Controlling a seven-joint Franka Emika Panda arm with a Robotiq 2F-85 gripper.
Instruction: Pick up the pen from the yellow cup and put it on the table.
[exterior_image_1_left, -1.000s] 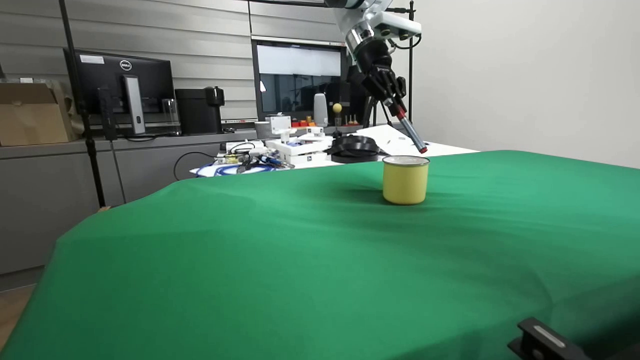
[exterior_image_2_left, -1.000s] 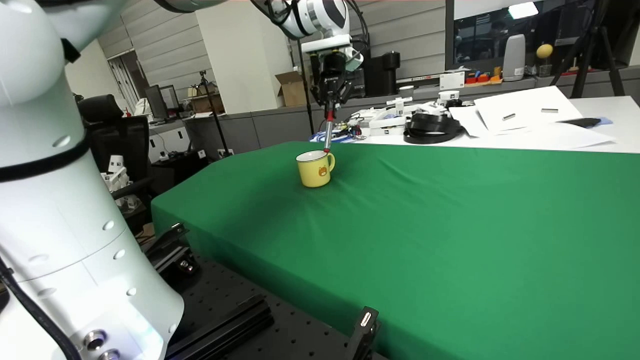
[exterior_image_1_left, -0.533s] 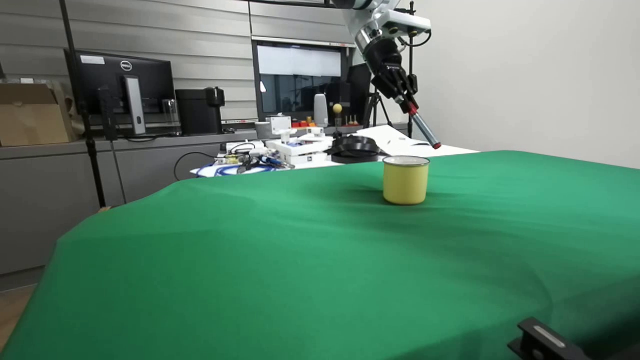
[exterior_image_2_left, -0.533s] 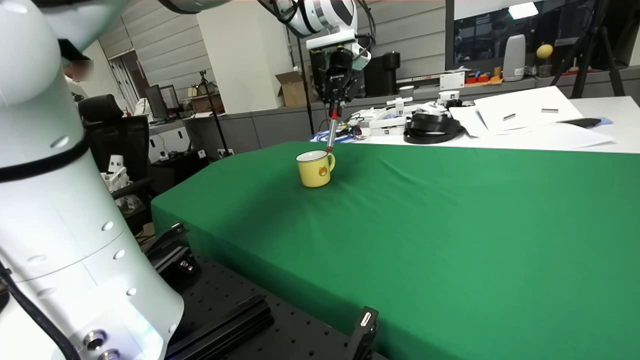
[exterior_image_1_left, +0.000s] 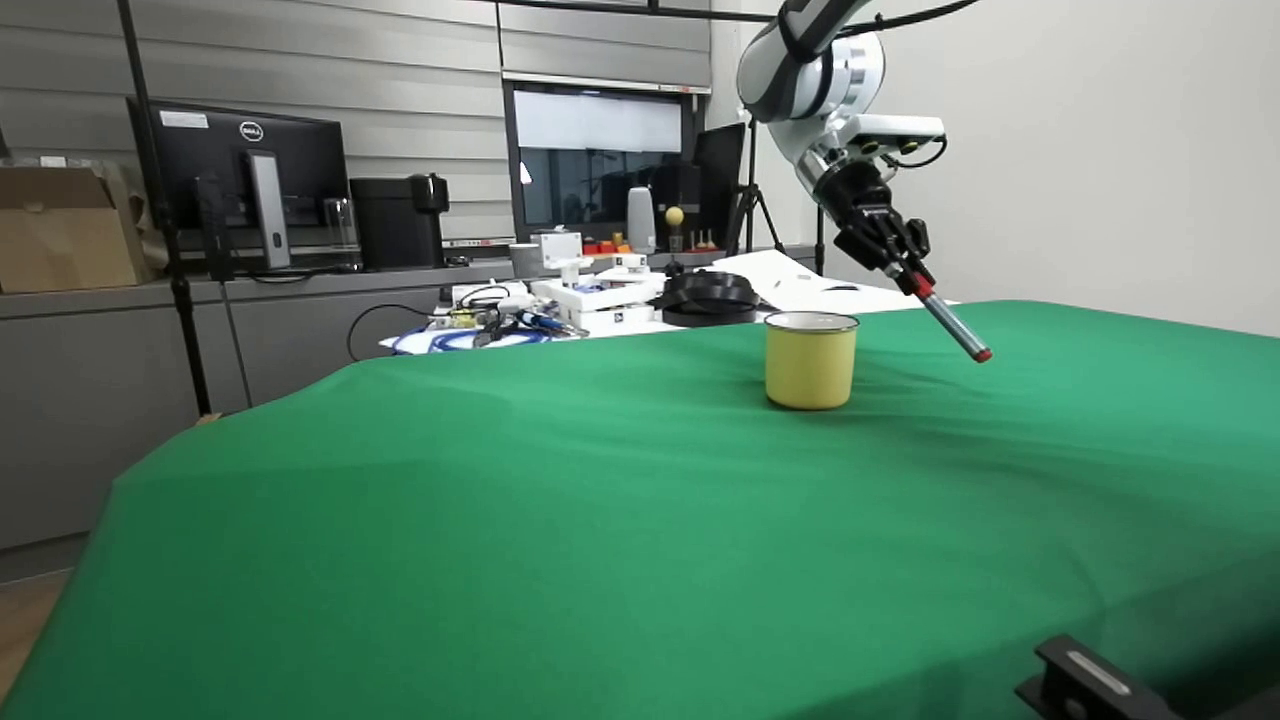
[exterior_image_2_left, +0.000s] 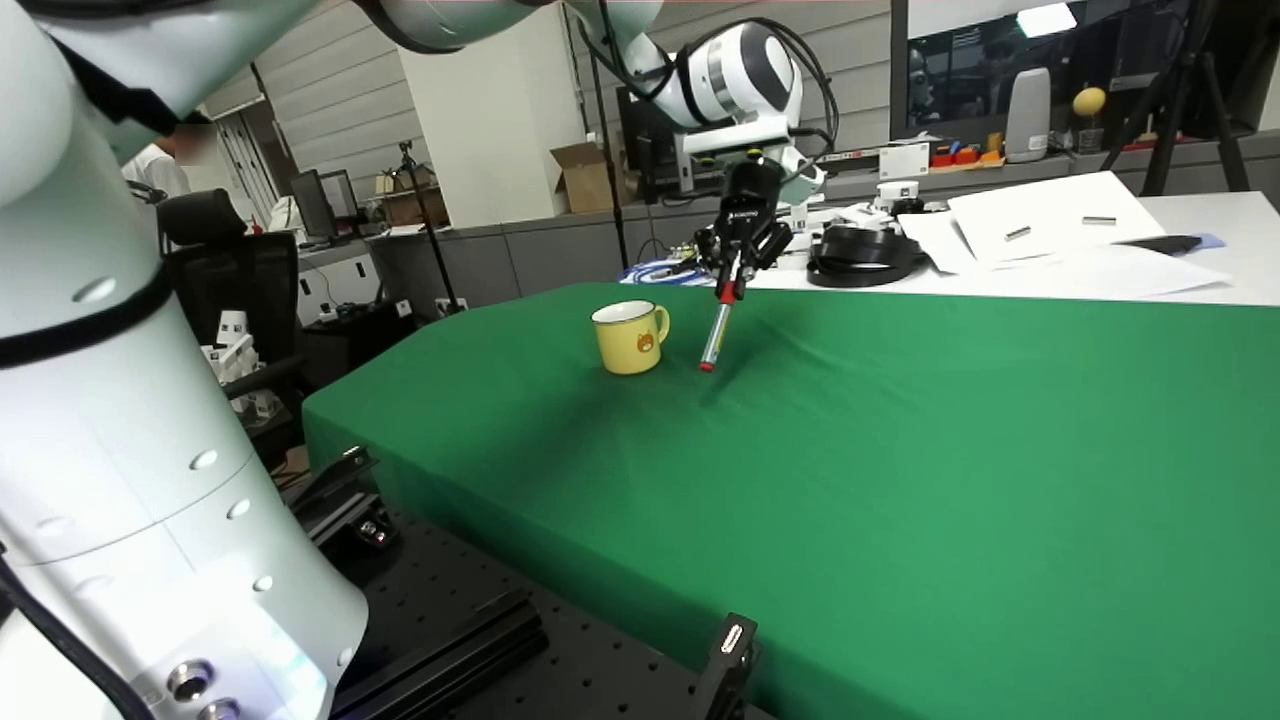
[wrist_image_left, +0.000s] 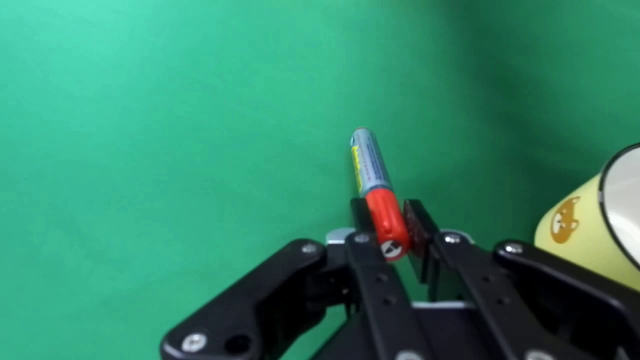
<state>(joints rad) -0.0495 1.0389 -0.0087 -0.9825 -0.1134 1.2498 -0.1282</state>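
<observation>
Claw, closed around pen.
Red cap is being gripped, presumably so the barrel can be lowered first to the table beneath; yellow cup is standing beside the claw.

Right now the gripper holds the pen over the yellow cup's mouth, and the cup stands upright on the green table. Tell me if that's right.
No: the wrist view, like both exterior views, shows the gripper holding the pen beside the yellow cup, not over it. The rest is right.
</observation>
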